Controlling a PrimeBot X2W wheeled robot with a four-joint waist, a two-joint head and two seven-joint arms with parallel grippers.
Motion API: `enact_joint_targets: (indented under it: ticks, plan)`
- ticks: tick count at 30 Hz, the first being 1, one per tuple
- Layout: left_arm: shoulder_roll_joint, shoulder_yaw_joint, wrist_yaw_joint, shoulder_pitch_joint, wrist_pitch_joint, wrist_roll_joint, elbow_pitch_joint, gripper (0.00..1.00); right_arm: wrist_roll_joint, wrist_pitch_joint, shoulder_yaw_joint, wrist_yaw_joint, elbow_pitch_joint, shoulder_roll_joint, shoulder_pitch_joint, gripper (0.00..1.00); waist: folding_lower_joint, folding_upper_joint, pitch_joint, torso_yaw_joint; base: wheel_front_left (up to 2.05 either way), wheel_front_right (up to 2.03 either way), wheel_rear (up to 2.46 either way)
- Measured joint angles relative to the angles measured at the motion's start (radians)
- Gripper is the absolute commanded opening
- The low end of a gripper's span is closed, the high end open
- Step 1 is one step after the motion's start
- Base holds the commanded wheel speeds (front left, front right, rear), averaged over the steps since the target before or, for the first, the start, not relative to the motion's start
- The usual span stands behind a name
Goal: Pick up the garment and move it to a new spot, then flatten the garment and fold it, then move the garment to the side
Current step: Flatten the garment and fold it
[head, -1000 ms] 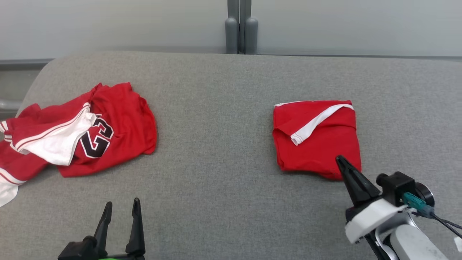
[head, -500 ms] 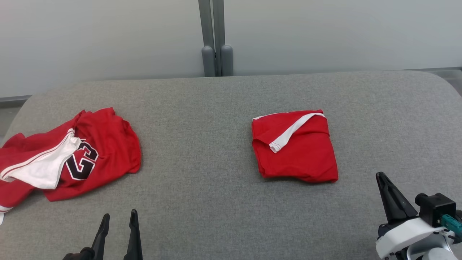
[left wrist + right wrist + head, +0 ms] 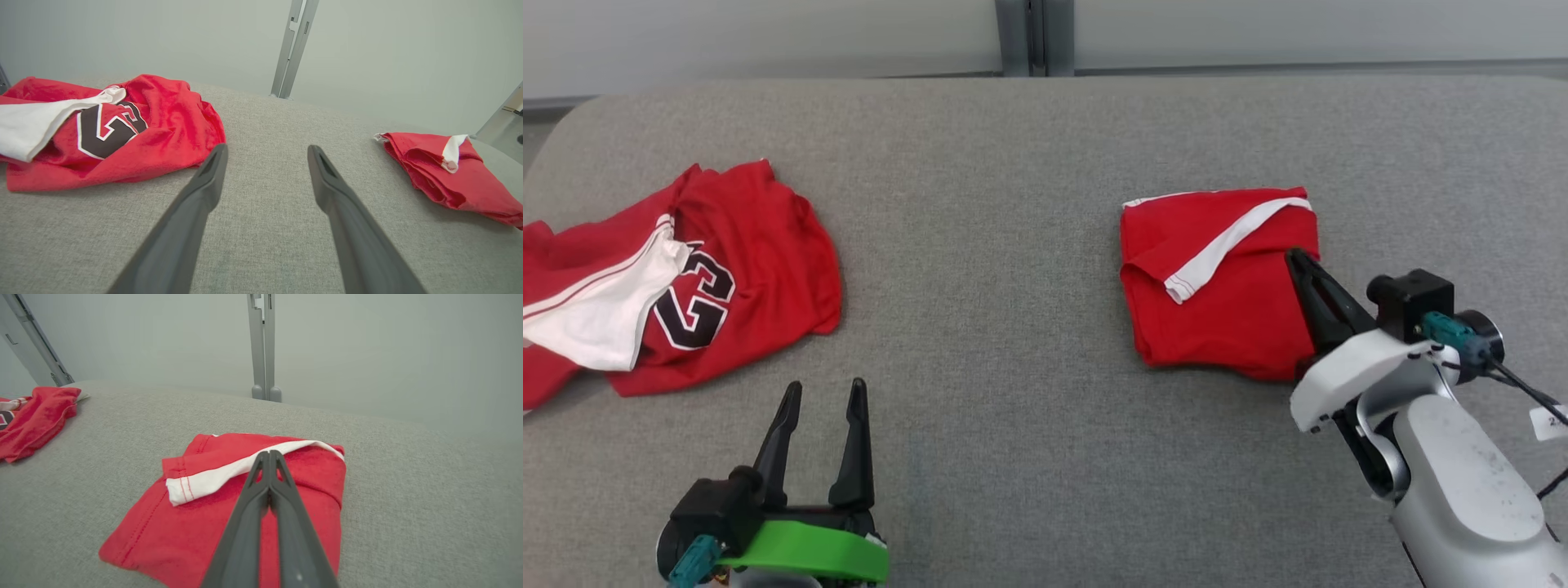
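— Where is the garment?

— The folded red garment [image 3: 1217, 302], with white trim running across its top, lies flat on the grey fabric-covered counter [image 3: 1013, 245], right of centre in the head view. In the right wrist view it sits mid-frame as a squarish packet.

— And the right hand?

— The right hand [image 3: 1294, 256] comes in from the lower right corner of the head view on a pale forearm [image 3: 1462, 490], angled up and to the left. Its two dark fingers are pressed together into one point and grip nothing. The tip lies over the right part of the garment. In its own wrist view it lines up with the white trim band. Whether it touches the cloth, I cannot tell.

— The left one?

— The left hand [image 3: 824, 385] is at the lower left of the head view, fingers pointing up the frame. They are spread wide and empty over bare counter. A green collar [image 3: 809, 555] wraps its base.

— Anything else there?

— A crumpled red jersey [image 3: 727, 269] with a white panel and a dark "23" lies at the left edge of the head view, well apart from the folded one. In the left wrist view it lies at the upper left, beyond the left fingertip. A grey post [image 3: 1033, 37] stands behind the counter's far edge, at top centre.
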State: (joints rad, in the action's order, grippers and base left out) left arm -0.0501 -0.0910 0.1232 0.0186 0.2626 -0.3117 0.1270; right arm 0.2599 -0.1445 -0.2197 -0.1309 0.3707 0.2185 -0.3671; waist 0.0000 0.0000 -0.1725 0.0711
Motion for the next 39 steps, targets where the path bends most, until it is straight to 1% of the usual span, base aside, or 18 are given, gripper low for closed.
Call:
enact_joint_targets:
  ticks: [3,9,19,26,32,39]
  plan:
    - [0.0,-0.011,0.001,-0.031,0.0,-0.011,0.008,1.0,-0.009,0.012,-0.009,0.0,0.062,-0.004,-0.053,0.0,0.0,0.0,-0.041,0.021,0.0,0.0,0.0]
    - [0.0,-0.008,0.001,-0.056,0.0,-0.025,0.016,1.0,-0.008,0.011,-0.046,0.0,0.139,0.003,-0.077,0.0,0.0,0.0,-0.098,0.073,0.0,0.0,0.0]
    - [0.0,-0.031,0.004,-0.084,0.0,-0.049,0.025,1.0,0.009,0.033,-0.115,0.0,0.167,0.029,-0.156,0.0,0.0,0.0,-0.143,0.12,0.0,0.0,0.0]
    - [0.0,-0.072,0.004,-0.119,0.0,-0.081,0.02,1.0,0.018,0.062,-0.119,0.0,0.174,0.065,-0.228,0.0,0.0,0.0,-0.163,0.165,0.0,0.0,0.0]
    - [0.0,-0.111,0.004,-0.123,0.0,-0.107,0.031,1.0,0.022,0.091,-0.108,0.0,0.204,0.086,-0.287,0.0,0.0,0.0,-0.177,0.214,0.0,0.0,0.0]
    - [0.0,-0.127,-0.009,-0.123,0.0,-0.123,0.038,1.0,0.023,0.098,-0.109,0.0,0.258,0.08,-0.336,0.0,0.0001,0.0,-0.176,0.261,0.0,0.0,0.0]
